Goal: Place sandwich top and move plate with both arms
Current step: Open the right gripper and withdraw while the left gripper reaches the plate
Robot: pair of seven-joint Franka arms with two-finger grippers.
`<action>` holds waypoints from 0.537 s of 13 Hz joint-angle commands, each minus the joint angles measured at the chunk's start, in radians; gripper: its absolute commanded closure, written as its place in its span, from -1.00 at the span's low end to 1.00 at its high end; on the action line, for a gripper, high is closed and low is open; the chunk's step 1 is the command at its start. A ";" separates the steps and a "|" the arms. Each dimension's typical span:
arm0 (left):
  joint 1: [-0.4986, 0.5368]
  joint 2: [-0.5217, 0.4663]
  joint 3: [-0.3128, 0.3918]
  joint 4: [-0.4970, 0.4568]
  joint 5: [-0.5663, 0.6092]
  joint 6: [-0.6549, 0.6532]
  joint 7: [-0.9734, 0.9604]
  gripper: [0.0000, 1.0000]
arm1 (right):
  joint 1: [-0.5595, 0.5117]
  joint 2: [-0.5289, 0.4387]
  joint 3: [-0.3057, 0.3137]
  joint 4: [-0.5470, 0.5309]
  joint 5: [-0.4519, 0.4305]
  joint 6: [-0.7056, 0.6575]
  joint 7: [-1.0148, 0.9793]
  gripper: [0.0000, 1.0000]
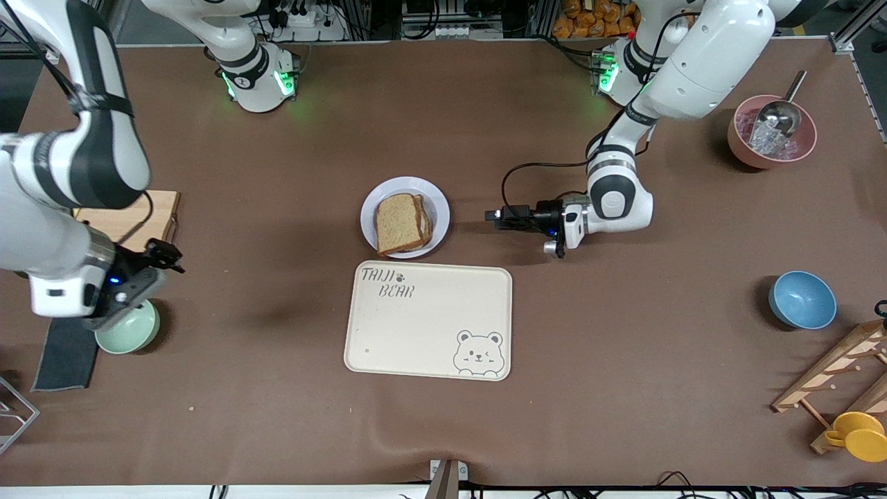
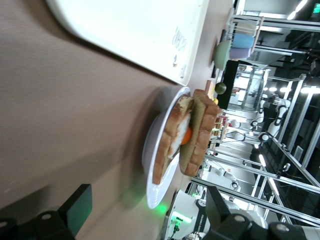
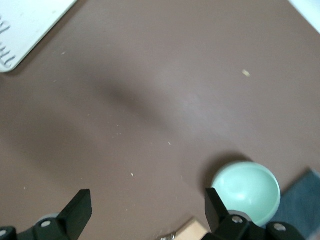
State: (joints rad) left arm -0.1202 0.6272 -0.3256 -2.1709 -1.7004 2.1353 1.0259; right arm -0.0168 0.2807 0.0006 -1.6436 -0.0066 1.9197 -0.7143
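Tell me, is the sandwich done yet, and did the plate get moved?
The top bread slice already sits on the egg sandwich, so that part looks done. The plate is not yet on the bear tray. The left claw is open beside the plate, ready to grab. The right claw waits open over the table by the green bowl. Moving the plate is left.

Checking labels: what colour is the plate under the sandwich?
Pale lavender-white plate; clearest in the front view.
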 commanded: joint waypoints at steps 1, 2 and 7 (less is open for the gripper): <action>0.005 0.071 -0.029 0.057 -0.050 -0.012 0.089 -1.00 | -0.022 -0.150 0.018 -0.078 -0.016 -0.042 0.163 -1.00; -0.006 0.071 -0.033 0.060 -0.068 -0.012 0.094 -1.00 | -0.020 -0.184 0.018 -0.078 -0.016 -0.079 0.230 -1.00; -0.094 0.097 -0.032 0.117 -0.183 -0.008 0.094 -1.00 | -0.002 -0.291 0.027 -0.078 -0.016 -0.252 0.622 -1.00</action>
State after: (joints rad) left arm -0.1850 0.6992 -0.3597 -2.0908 -1.8385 2.1284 1.0975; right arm -0.0264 0.0364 0.0239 -1.6753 -0.0066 1.7003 -0.1902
